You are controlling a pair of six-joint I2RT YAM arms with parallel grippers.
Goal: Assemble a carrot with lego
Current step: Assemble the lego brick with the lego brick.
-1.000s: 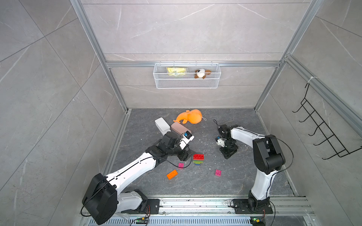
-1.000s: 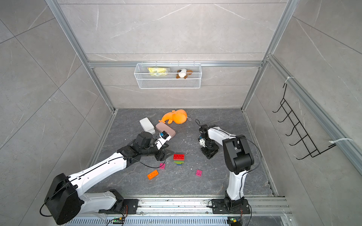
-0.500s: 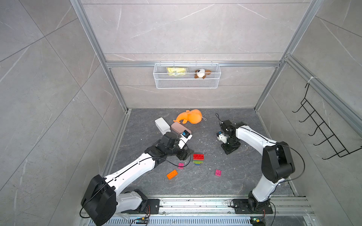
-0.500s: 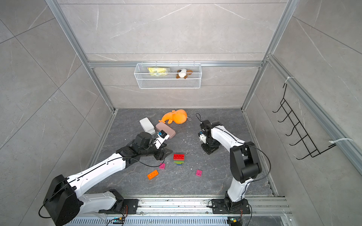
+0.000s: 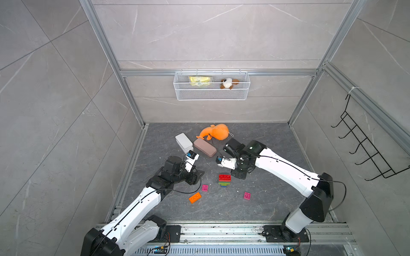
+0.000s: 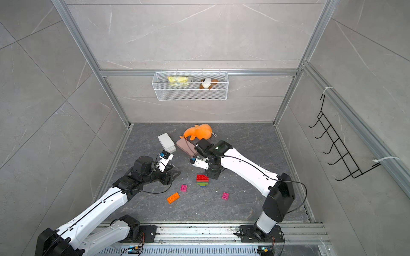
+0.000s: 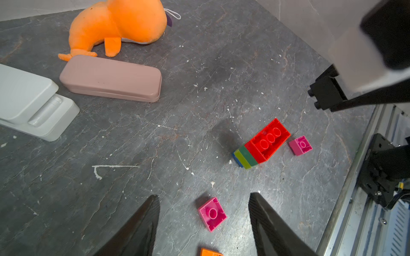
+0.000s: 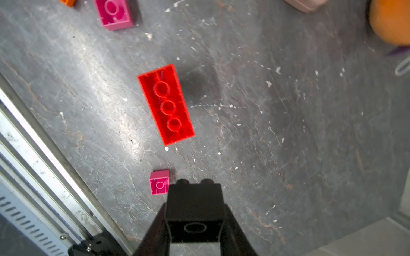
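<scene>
Jaws of right gripper (image 8: 195,213) pinch black brick (image 8: 194,202) — left gripper (image 7: 204,196) gapes.

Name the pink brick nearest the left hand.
The pink brick beside the orange brick, seen between the fingers of the left hand; the other pink brick lies past the carrot.

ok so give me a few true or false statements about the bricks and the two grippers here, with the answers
1. The right gripper is shut on a black brick. True.
2. The left gripper holds a pink brick. False: its jaws are open and empty above the floor.
3. The orange brick is joined to the carrot stack. False: it lies loose on the floor, apart from the stack.
4. Both pink bricks lie loose on the floor. True.
</scene>
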